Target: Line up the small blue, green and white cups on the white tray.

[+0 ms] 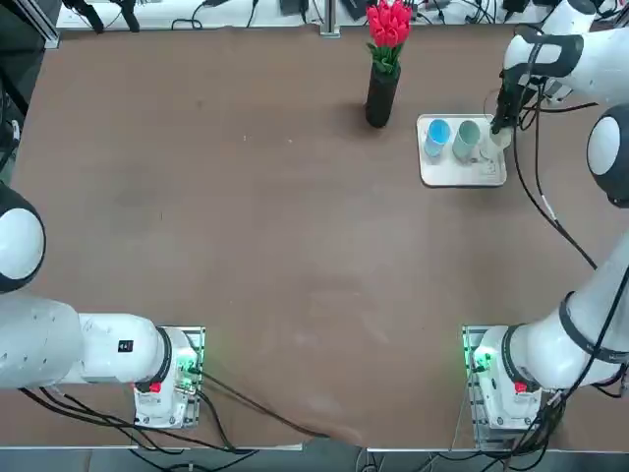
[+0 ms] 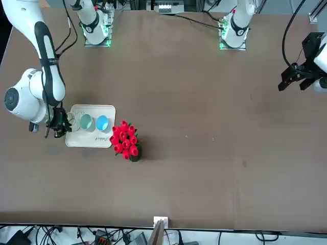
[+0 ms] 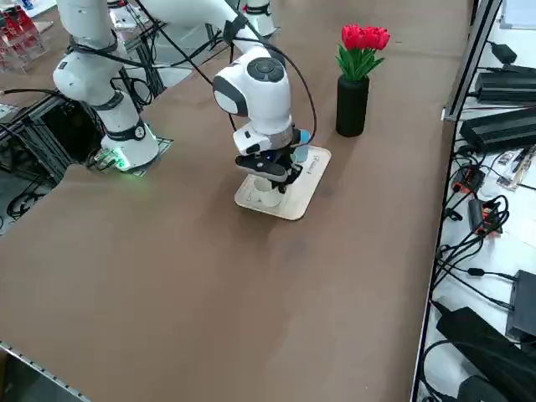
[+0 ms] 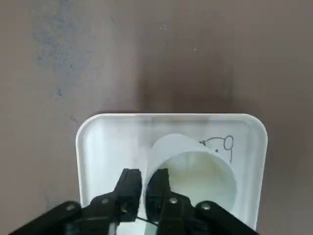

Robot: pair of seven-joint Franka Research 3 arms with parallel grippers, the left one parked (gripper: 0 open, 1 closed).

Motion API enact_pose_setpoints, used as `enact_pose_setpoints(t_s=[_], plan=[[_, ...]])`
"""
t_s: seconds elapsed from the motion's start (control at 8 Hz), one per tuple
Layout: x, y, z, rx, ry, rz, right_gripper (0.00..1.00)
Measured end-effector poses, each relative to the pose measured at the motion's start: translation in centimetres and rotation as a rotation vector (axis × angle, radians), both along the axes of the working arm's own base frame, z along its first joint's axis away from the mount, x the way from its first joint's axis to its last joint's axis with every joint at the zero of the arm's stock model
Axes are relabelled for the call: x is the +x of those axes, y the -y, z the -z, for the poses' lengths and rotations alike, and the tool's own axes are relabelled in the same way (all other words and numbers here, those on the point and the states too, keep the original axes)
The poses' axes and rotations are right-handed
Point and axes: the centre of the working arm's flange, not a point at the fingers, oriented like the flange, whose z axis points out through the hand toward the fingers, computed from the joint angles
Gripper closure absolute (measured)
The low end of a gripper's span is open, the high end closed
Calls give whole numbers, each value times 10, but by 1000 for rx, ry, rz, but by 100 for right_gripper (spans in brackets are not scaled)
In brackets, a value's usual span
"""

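The white tray (image 1: 462,174) lies at the table's far right. On it the blue cup (image 1: 437,133) and the green cup (image 1: 467,136) stand upright side by side. The white cup (image 4: 195,176) stands on the tray (image 4: 107,142) in line with them, at the end beside the green cup. My right gripper (image 4: 144,183) points down over it, one finger inside its rim and one outside, the jaws close together on the wall. From the side, the white cup (image 3: 266,195) rests on the tray (image 3: 299,205) under the gripper (image 3: 272,177), which partly hides the other two cups.
A tall dark vase (image 1: 381,96) with red flowers (image 1: 388,25) stands just left of the tray, close to the blue cup. The table's right edge runs a short way beyond the tray. Cables trail from the arm above the tray's right side.
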Motion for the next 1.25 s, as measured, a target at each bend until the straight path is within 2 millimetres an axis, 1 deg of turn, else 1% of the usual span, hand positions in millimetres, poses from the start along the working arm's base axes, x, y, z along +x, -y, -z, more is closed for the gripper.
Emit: enact_pose_setpoints(t_s=[0.25,0.38,0.5,0.62,0.75,0.88,1.12,1.25], plan=[[1,-6,-1,0,1,0,48],[3,-8,-6,1,7,-2,31],[6,-9,-14,7,11,-4,13],[9,-11,-27,19,4,-8,0],[13,-13,-49,38,-13,-17,0],[18,-14,-75,59,-32,-41,0],[23,-9,-128,104,-83,-176,0],[22,-4,-146,101,-101,-273,0]])
